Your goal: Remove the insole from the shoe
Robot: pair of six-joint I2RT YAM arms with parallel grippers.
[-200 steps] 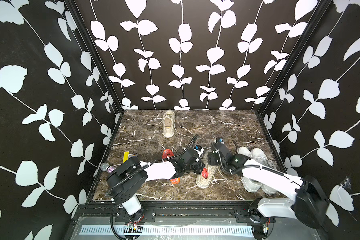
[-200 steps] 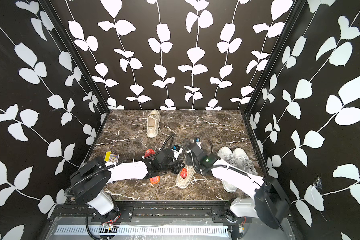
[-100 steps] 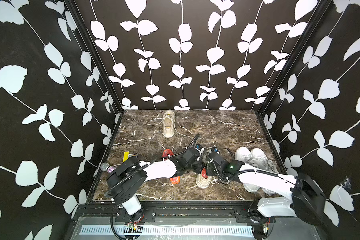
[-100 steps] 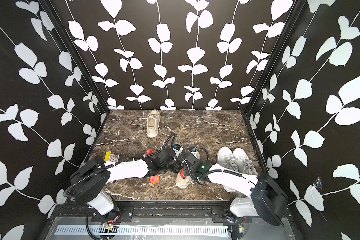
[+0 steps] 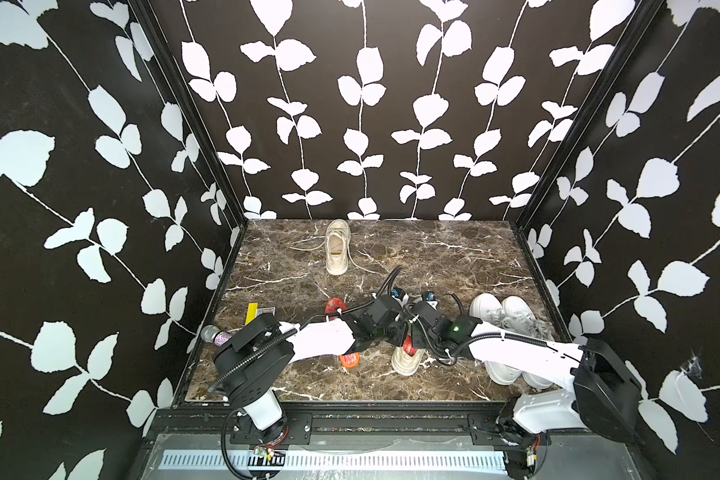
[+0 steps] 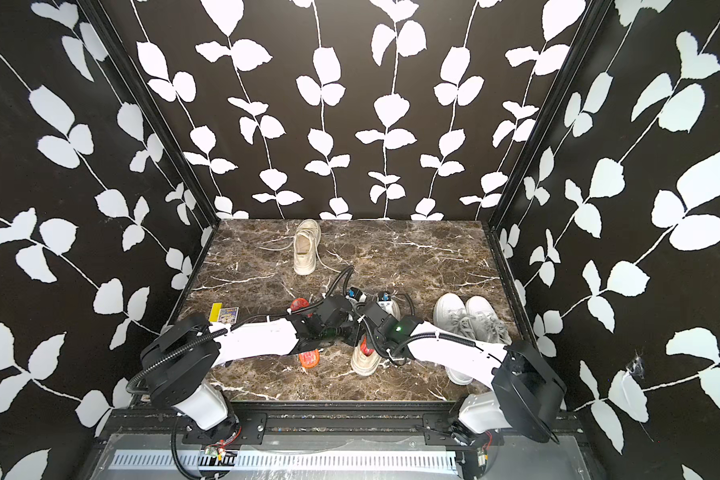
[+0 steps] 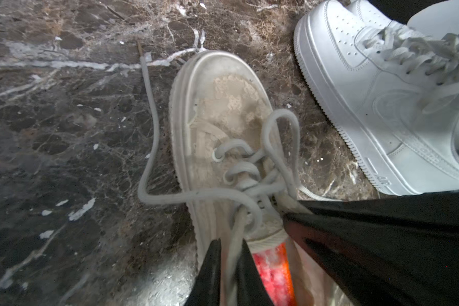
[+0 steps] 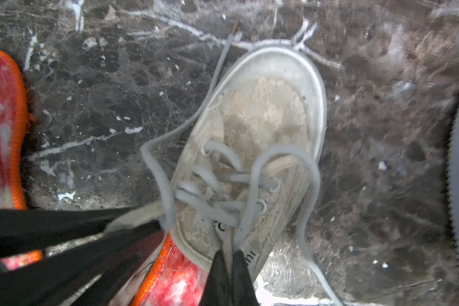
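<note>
Shoe, 1, beige, on table: left claw clamped narrowly on its side, right claw pinched tight on its right side edge; best spread apart so insole slides free.

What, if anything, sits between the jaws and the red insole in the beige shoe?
Loose laces and the tongue cross the opening of the beige shoe; the red insole lies beneath them, partly exposed.

white arm links, black joints, ribbed cables
</note>
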